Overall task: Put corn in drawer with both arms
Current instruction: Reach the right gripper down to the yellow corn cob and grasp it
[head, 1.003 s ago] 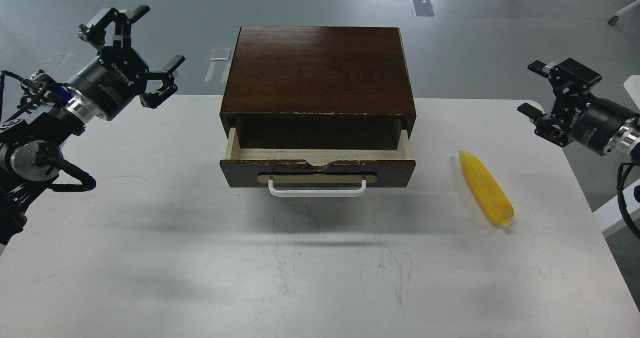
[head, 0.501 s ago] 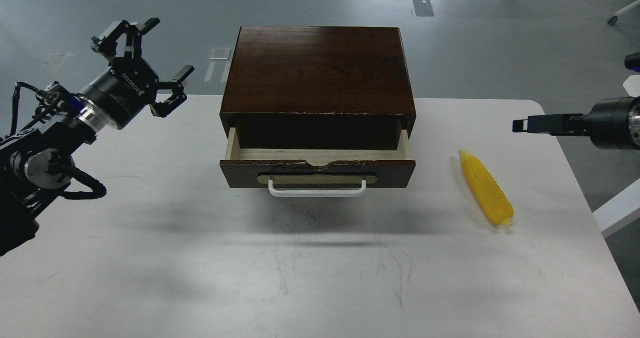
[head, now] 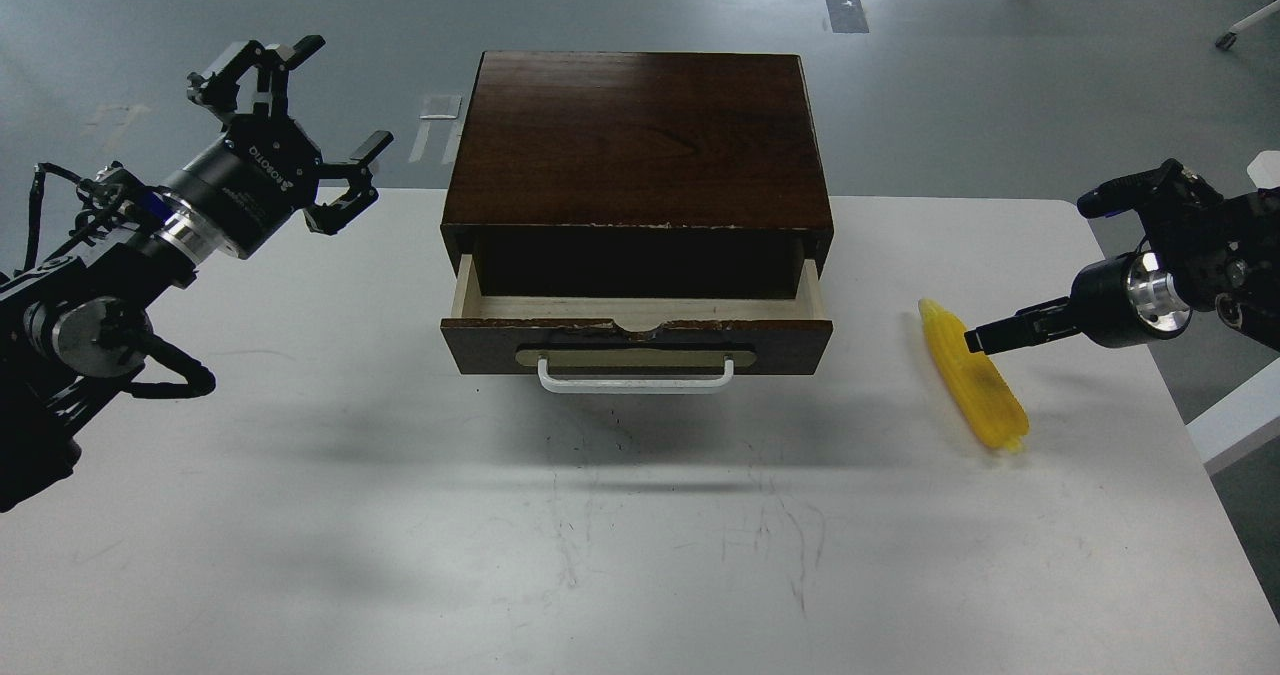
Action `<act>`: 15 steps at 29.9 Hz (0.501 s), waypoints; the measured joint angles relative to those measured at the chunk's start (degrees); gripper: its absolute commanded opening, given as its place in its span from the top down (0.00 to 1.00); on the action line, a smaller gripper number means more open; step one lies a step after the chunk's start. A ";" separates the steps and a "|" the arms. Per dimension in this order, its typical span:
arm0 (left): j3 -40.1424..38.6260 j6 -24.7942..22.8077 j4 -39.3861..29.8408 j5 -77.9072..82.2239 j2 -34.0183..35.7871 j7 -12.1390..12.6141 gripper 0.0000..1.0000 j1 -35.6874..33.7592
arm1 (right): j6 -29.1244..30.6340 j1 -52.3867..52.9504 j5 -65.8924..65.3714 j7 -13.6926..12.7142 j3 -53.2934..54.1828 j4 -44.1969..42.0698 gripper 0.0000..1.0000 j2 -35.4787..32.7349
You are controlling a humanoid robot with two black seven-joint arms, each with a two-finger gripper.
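Now I bring the right tool (head: 985,339) over the corn (head: 972,375), flat on the counter (head: 300,515) right of the half-open drawer (head: 636,325); can't tell its grip. Left tool (head: 300,120) spread, idle. Approach mid-cob, straddle crosswise.

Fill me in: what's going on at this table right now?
A two-armed robot is set to put a bright yellow plastic-looking corn cob into the partly open pull-out drawer of a dark brown wooden box. The right tool reaches in over the cob, which lies on the white table right of the box; its fingers can't be told apart. The left tool hovers open, left of the box, holding nothing. The drawer is empty.
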 measured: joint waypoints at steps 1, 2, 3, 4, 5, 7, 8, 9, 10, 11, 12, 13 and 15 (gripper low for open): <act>0.00 0.00 -0.02 0.02 0.00 0.00 0.02 0.00 | -0.03 -0.08 0.00 0.00 -0.70 -0.44 0.00 0.56; 0.00 0.00 -0.03 0.03 0.00 0.00 0.02 0.00 | -0.07 -0.10 0.00 0.00 -1.24 -0.74 0.00 1.00; 0.00 0.00 -0.04 0.03 -0.02 0.00 0.02 -0.03 | -0.09 -0.14 0.00 -0.01 -1.72 -0.93 0.00 1.42; 0.00 0.00 -0.06 0.04 -0.04 0.00 0.02 -0.07 | -0.10 -0.21 0.00 -0.01 -2.02 -0.99 0.00 1.75; 0.00 0.00 -0.08 0.05 -0.04 0.00 0.02 -0.07 | -0.11 -0.30 0.00 -0.01 -2.19 -1.03 0.01 1.97; 0.00 0.00 -0.10 0.07 -0.04 0.02 0.02 -0.07 | -0.12 -0.50 0.00 -0.01 -2.86 -1.09 0.03 2.30; 0.00 0.00 -0.11 0.08 -0.03 0.02 0.02 -0.08 | -0.12 -0.54 0.00 -0.01 -3.28 -1.09 0.04 2.44; 0.00 0.00 -0.11 0.08 -0.02 0.02 0.02 -0.07 | -0.12 -0.56 0.00 -0.01 -3.79 -1.10 0.07 2.62; 0.00 0.00 -0.11 0.09 0.00 0.01 0.02 -0.07 | -0.12 -0.58 0.00 -0.01 -4.22 -1.10 0.08 2.74; 0.00 0.00 -0.11 0.09 0.03 0.01 0.02 -0.08 | -0.12 -0.59 0.00 -0.01 -4.59 -1.10 0.10 2.84; 0.00 0.00 -0.12 0.09 0.06 0.01 0.02 -0.08 | -0.12 -0.62 0.00 -0.01 -4.83 -1.11 0.15 2.90; 0.00 0.00 -0.12 0.09 0.09 0.01 0.02 -0.08 | -0.12 -0.69 0.00 -0.01 -5.02 -1.11 0.19 3.01; 0.00 0.00 -0.12 0.10 0.14 0.01 0.02 -0.08 | -0.12 -0.87 0.00 -0.01 -5.22 -1.12 0.28 3.34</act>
